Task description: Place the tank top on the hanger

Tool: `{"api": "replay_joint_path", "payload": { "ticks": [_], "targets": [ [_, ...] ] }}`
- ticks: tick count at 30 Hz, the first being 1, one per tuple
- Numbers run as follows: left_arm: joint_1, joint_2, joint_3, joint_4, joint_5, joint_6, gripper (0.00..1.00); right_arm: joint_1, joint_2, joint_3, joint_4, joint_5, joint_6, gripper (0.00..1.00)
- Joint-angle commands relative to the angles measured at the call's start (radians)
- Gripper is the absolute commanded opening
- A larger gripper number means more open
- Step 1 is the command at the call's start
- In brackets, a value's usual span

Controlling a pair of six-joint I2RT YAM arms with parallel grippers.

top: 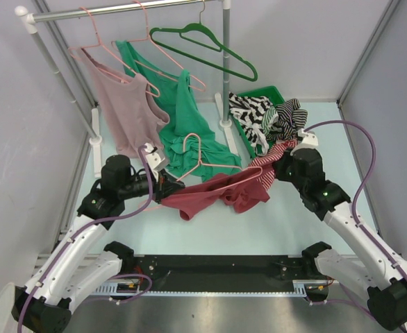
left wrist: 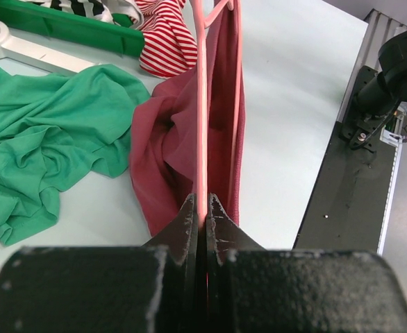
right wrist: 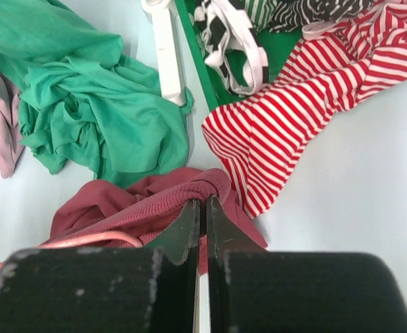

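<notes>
Tank top [top: 210,198]: maroon, soft, held up above the pale table [top: 259,229] between the arms. Hanger [left wrist: 201,104]: thin pink wire lying against the top. The left wrist view shows the left gripper [left wrist: 202,202] pinched on the wire. The right wrist view shows the right gripper [right wrist: 203,205] clamped on the top's ribbed edge. Hanger's far end is in plain view over the cloth.

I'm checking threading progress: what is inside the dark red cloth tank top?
The thin pink wire hanger, pinched by the left gripper, appears to lie against the dark red tank top, not inside it. Its far end shows uncovered in front of the cloth, short of the right gripper.
</notes>
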State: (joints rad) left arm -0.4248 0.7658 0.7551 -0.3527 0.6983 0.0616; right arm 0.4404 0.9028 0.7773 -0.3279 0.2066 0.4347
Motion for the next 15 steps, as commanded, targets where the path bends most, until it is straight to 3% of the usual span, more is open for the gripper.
{"api": "replay_joint_path", "payload": {
  "ticks": [1,15],
  "targets": [
    [-0.005,-0.013,0.006,0.032,-0.019,0.012,0.0,-0.011,-0.027,0.05,-0.056,0.027,-0.034,0.0],
    [-0.006,-0.011,0.006,0.031,-0.017,0.015,0.0,-0.011,-0.035,0.065,-0.103,-0.006,-0.034,0.0]
  ]
}}
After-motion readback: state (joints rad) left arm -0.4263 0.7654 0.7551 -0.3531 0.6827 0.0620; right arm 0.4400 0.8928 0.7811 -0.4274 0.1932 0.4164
